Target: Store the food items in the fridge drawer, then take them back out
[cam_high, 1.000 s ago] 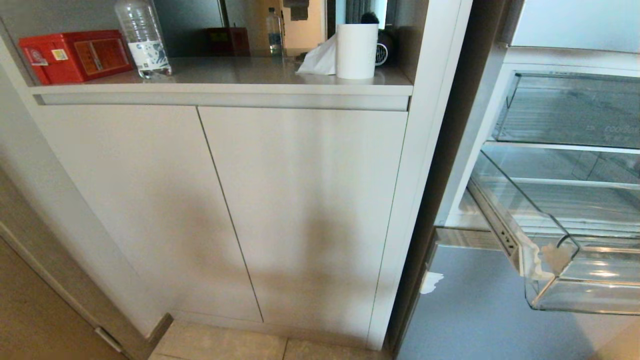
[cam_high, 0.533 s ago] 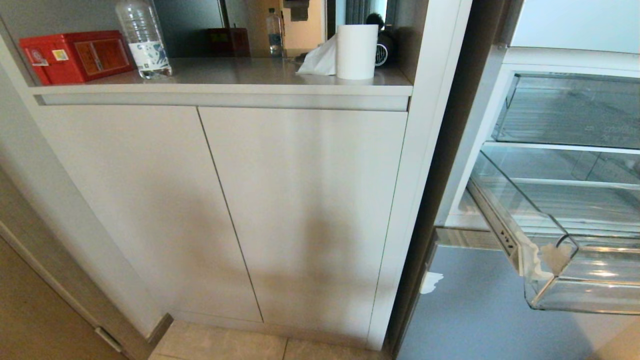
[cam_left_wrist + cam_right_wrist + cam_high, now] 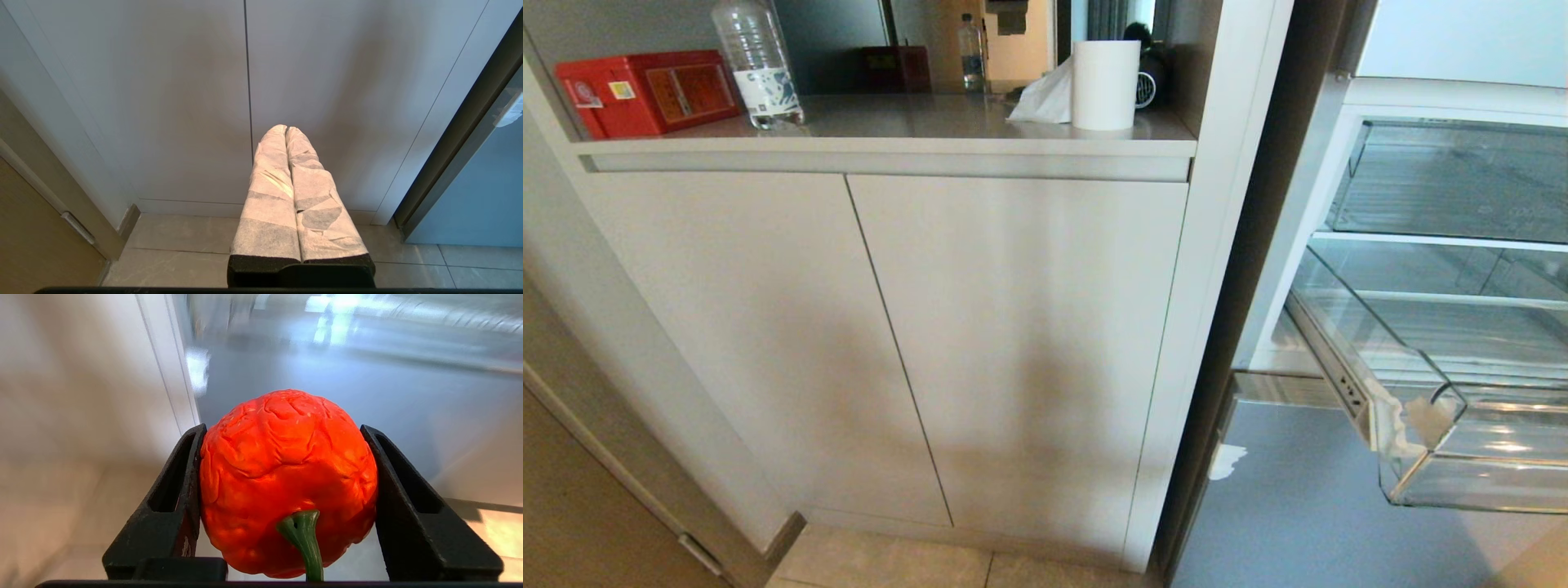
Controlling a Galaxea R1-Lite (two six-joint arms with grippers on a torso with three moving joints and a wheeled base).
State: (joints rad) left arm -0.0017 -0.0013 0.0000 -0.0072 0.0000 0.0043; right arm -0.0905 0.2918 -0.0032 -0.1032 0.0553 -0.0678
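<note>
A glossy red, wrinkled food item (image 3: 286,465) with a green stem fills the right wrist view. My right gripper (image 3: 282,428) is shut on it, one black finger (image 3: 184,490) pressed to each side. The blurred grey-blue fridge front lies behind it. The fridge drawer (image 3: 1462,482), clear plastic with a chipped whitish front corner, stands pulled out at the right of the head view and looks empty. Neither arm shows in the head view. My left gripper (image 3: 286,128), wrapped in white tape, is shut on nothing and points at the cabinet doors low near the floor.
A pale two-door cabinet (image 3: 890,343) fills the middle, beside the open fridge. Its shelf holds a red box (image 3: 645,90), a water bottle (image 3: 756,61) and a paper roll (image 3: 1104,82). A deeper clear bin (image 3: 1454,180) sits above the drawer. Tiled floor (image 3: 175,253) lies below.
</note>
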